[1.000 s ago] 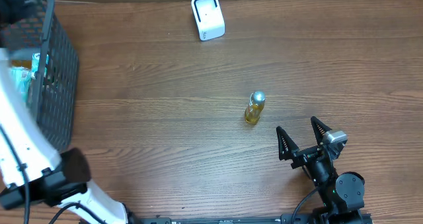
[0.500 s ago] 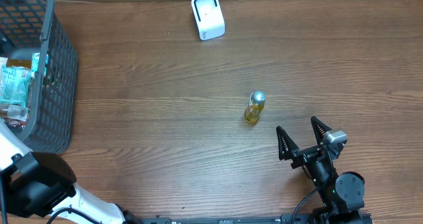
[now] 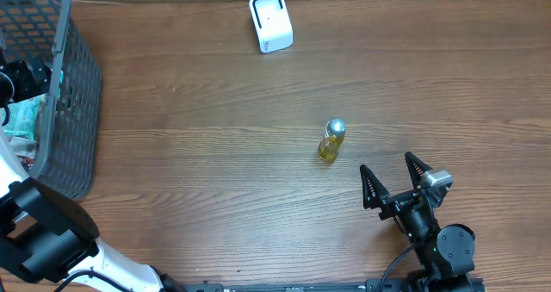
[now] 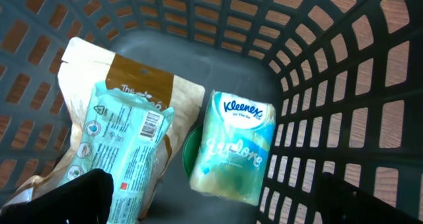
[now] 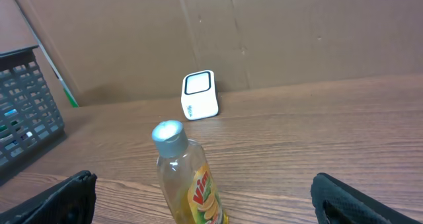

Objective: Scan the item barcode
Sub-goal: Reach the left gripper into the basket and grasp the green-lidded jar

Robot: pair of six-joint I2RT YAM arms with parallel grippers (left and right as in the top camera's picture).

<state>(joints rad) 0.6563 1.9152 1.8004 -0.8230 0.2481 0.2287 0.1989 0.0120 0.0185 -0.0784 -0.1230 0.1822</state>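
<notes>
On the wooden table (image 3: 215, 154), the bottle (image 3: 331, 141) stands upright, cap up, just ahead of the right gripper (image 3: 385, 161), whose fingers are spread and empty. In the basket (image 4: 330, 65), the left gripper (image 4: 215, 197) hangs spread over a Kleenex pack (image 4: 234, 145) lying lengthwise between its fingers, holding nothing.

Bench (image 3: 198, 180): matt wood grain. Basket (image 3: 82, 102): grey plastic mesh. Bottle (image 3: 328, 147): clear glossy plastic, silvery cap (image 3: 337, 126). Scanner (image 3: 270, 21): smooth white plastic.
</notes>
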